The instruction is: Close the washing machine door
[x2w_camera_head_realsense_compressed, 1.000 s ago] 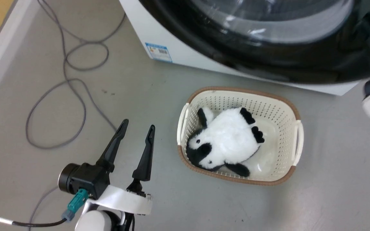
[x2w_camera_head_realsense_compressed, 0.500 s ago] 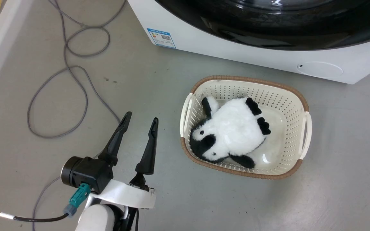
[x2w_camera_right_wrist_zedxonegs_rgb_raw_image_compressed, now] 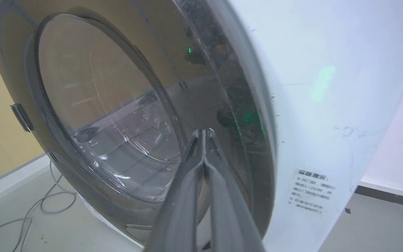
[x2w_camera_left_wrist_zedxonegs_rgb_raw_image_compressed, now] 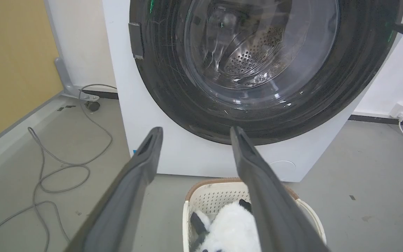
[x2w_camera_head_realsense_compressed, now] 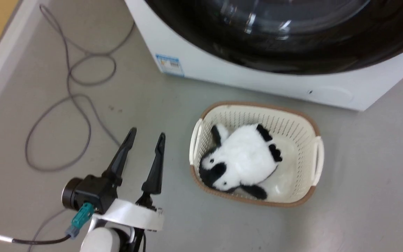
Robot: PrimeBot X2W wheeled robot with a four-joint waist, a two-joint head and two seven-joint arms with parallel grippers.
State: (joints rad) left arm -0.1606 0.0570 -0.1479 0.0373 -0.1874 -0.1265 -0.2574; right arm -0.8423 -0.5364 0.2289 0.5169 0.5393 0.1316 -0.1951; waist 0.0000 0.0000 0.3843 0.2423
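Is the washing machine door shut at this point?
Shut, or nearly: the washing machine door lies flat against the washing machine, drum seen through it. Latched: cannot tell.

A plush toy (x2w_camera_head_realsense_compressed: 241, 159) lies in a cream basket (x2w_camera_head_realsense_compressed: 257, 105); grey cable (x2w_camera_head_realsense_compressed: 89, 122) loops on floor (x2w_camera_head_realsense_compressed: 362, 175).

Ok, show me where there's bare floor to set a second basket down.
Widest bare floor: right of the laundry basket, by the right corner of the washing machine. Also the strip nearer than the basket. Crowded: grey cable loops on the left, and the narrow gaps between basket and machine, basket and left gripper.
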